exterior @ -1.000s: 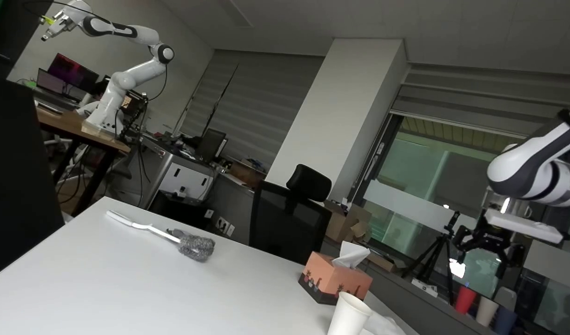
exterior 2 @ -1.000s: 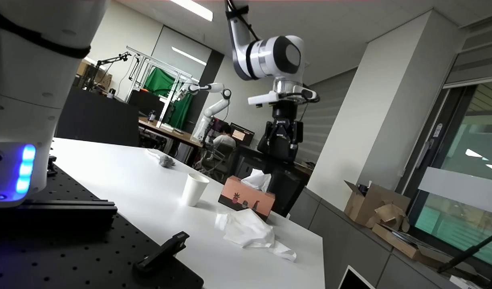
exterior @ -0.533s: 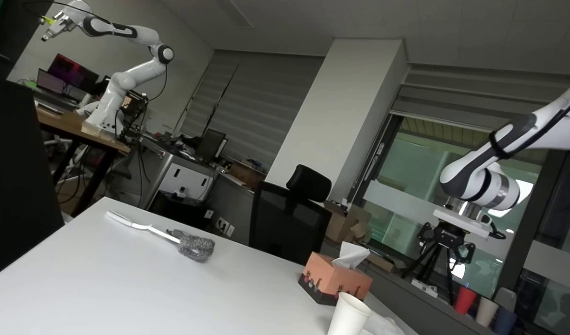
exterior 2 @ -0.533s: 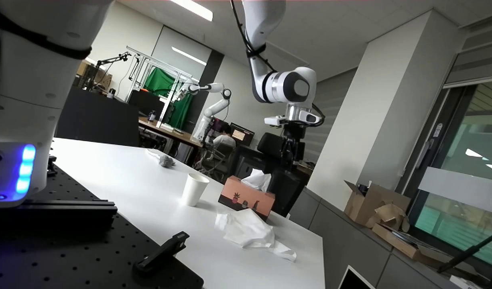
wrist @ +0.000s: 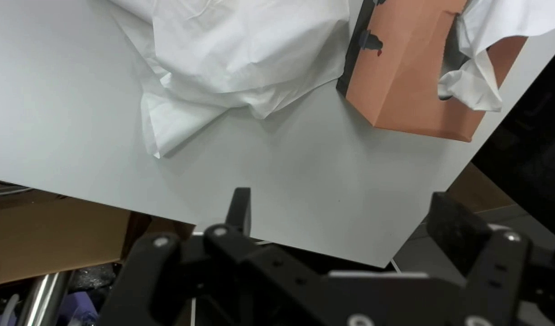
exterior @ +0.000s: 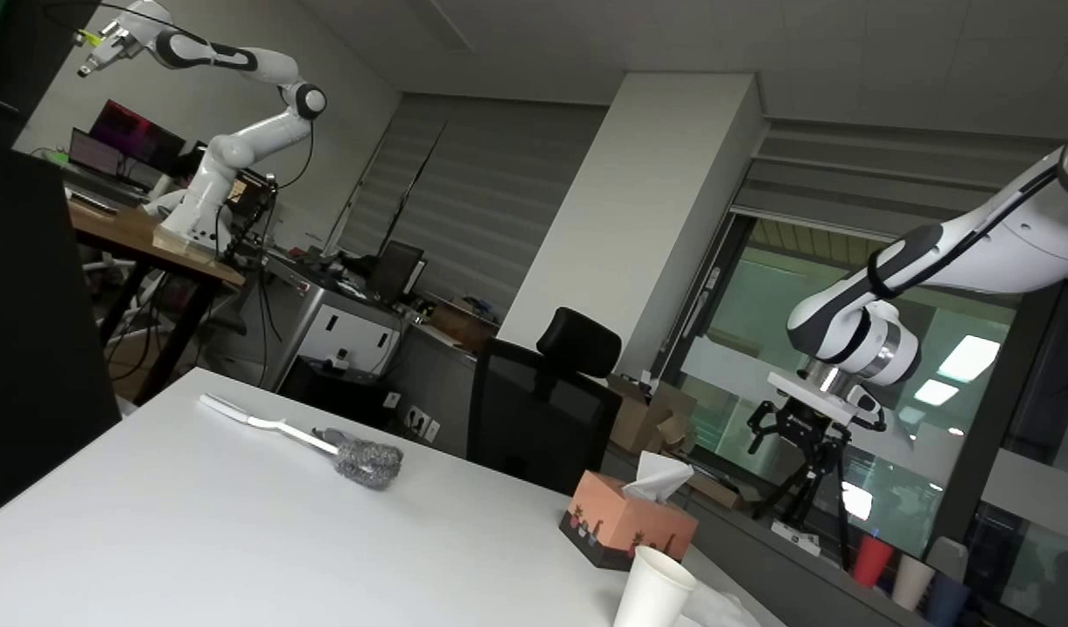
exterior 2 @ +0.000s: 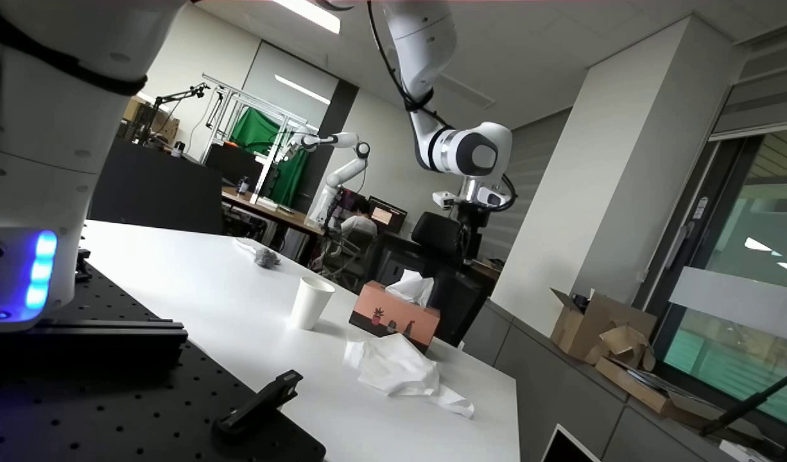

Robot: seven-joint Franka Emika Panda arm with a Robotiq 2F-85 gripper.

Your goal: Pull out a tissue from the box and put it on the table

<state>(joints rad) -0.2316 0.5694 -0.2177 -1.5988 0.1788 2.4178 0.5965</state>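
Wrist view: Robotiq gripper at btm of frame, jaws spread wide. Loose tissue lies crumpled on white table, upper ctr, just beside orange tissue box, upper R; another tissue pokes out of it.

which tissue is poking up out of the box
The boxed tissue, held in the opening of the orange box, with its folds rising above the top. The loose tissue instead lies rumpled on the white table beside the box.
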